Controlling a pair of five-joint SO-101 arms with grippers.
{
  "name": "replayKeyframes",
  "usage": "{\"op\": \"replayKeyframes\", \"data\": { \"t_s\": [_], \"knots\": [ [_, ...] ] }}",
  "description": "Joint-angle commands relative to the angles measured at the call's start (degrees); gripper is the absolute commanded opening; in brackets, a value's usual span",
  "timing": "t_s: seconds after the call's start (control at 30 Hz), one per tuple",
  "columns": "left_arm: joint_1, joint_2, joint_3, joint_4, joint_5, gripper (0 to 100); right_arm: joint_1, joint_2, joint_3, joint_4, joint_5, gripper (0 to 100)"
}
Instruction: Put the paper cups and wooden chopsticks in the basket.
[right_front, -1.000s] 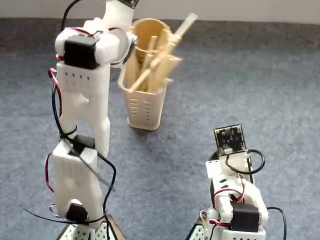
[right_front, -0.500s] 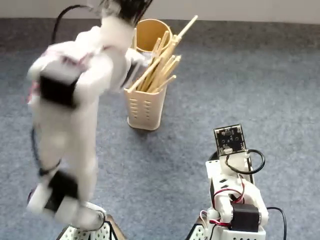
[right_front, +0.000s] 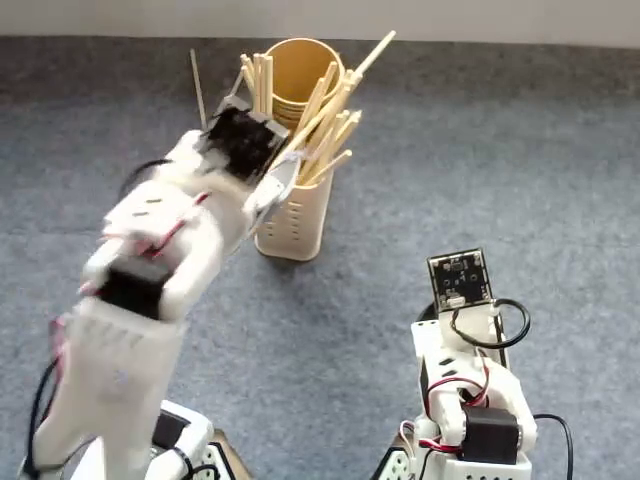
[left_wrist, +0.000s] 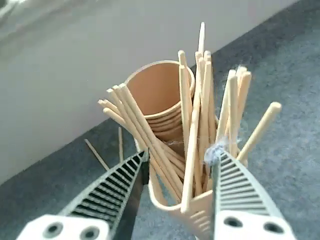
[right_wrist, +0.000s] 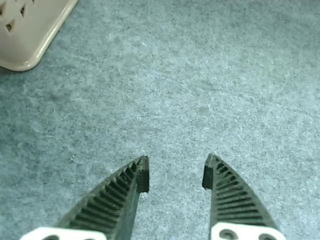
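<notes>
Most of the job looks done. The stack of paper cups (right_front: 300, 68) sits inside the basket (right_front: 290, 220), which stands upright on the grey desk (right_front: 520, 180). A thick bundle of wooden chopsticks (right_front: 328, 125) leans out of the basket beside the cups, the sticks fanned at different angles and one poking well above the rest. What appears left are the loose chopsticks (left_wrist: 97, 154): two thin sticks lie flat on the desk just behind the basket, near the wall, and they probably need collecting before the task can count as finished. The left claw (left_wrist: 181, 157) hangs over the near rim of the basket with its jaws spread wide and nothing between them; from its wrist view the bundle shows in the gap between them. The right claw (right_wrist: 175, 172) is also spread and empty, held low over bare desk, with a corner of the basket off to one side, well apart from it.
</notes>
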Motion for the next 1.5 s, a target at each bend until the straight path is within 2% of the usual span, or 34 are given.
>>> {"op": "replayKeyframes", "data": {
  "t_s": [0.0,0.1,0.23,0.4,0.6,0.83,0.97,1.17,1.3,1.47],
  "knots": [
    [-0.22,2.51,1.01,-4.48,-0.35,22,-0.48,-0.40,-0.22,-0.75,0.62,18.7],
    [-1.19,5.93,1.19,-4.92,-0.62,22,-0.48,-0.40,-0.22,-0.75,0.62,18.7],
    [-6.73,8.48,0.84,-5.45,-0.62,22,-0.48,-0.40,-0.22,-0.75,0.62,18.7],
    [-10.24,9.01,1.36,-6.33,-0.62,22,-0.48,-0.40,-0.22,-0.66,0.62,18.7],
    [-10.15,9.10,1.10,-6.51,-0.62,22,-0.48,-0.40,-0.22,-0.66,0.62,18.7],
    [-6.64,4.35,0.57,-5.63,-0.62,22,-0.48,-0.40,-0.22,-0.66,0.62,18.7],
    [-6.99,-1.54,0.31,-2.02,-0.62,22,-0.48,-0.40,-0.22,-0.66,0.62,18.7],
    [-9.54,-5.58,3.38,-1.32,-0.62,22,-0.48,-0.40,-0.22,-0.66,0.62,18.7],
    [-9.63,-5.49,9.80,-2.29,-1.05,22,-0.48,-0.40,-0.22,-0.66,0.62,18.7],
    [-11.47,-5.93,14.02,-8.26,-3.16,22,-0.48,-0.40,-0.22,-0.66,0.62,18.7]
  ]
}}
